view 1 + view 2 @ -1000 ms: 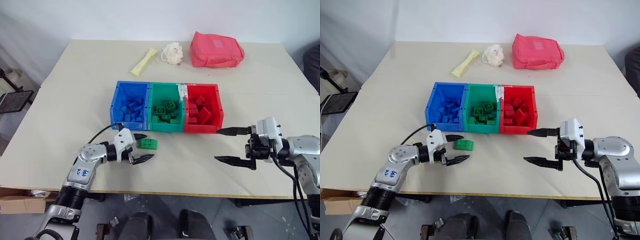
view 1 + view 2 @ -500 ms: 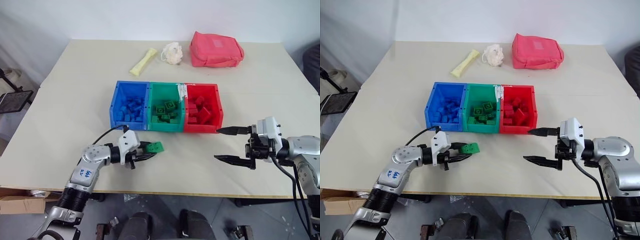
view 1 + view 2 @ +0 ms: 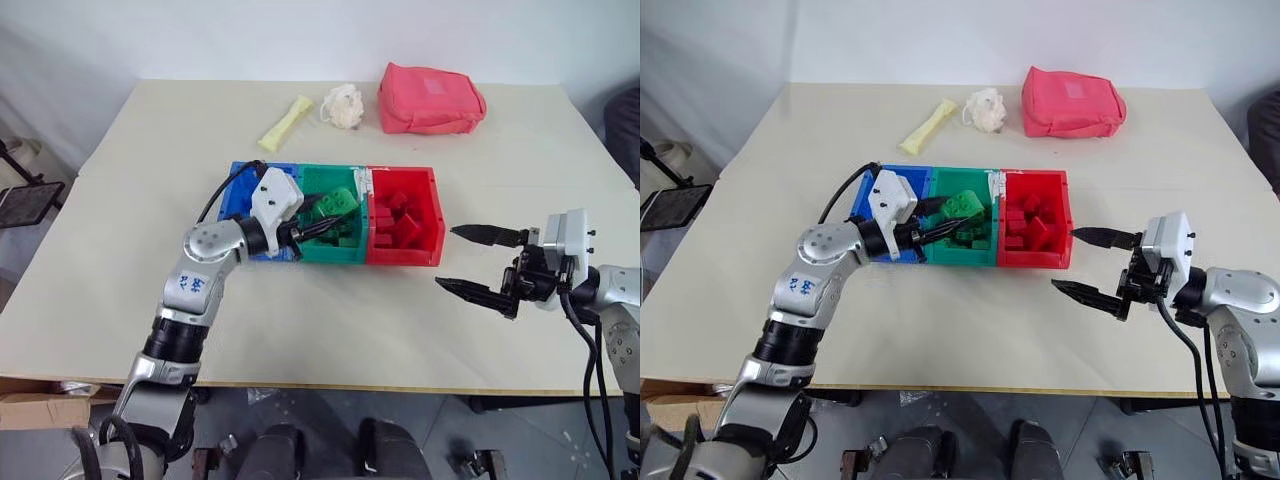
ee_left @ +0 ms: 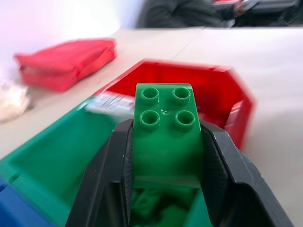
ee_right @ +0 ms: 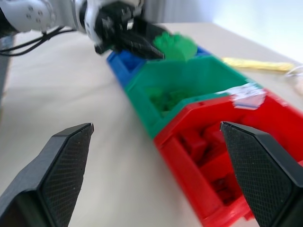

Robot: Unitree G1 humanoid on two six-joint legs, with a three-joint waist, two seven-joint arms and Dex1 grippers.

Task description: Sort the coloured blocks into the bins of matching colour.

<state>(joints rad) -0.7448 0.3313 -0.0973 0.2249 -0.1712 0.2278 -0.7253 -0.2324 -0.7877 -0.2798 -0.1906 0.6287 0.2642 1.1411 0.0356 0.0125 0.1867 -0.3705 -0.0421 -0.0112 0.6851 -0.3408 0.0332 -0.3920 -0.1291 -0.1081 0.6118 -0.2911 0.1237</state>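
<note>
Left eye view: green bin (image 3: 352, 251) holds green blocks (image 3: 335, 236).

The square green studded brick (image 4: 164, 137) is smooth, glossy plastic with a small highlight among its studs. The black fingers (image 4: 102, 182) gripping it look like matt plastic, and those of the right gripper (image 5: 66, 170) show a fine cross-hatched texture. The three joined blue, green and red bins (image 3: 408, 252) are smooth, slightly shiny plastic. The pink-red pouch (image 3: 430, 98) is soft matt cloth. The beige table top (image 3: 330, 320) looks matt and smooth.
</note>
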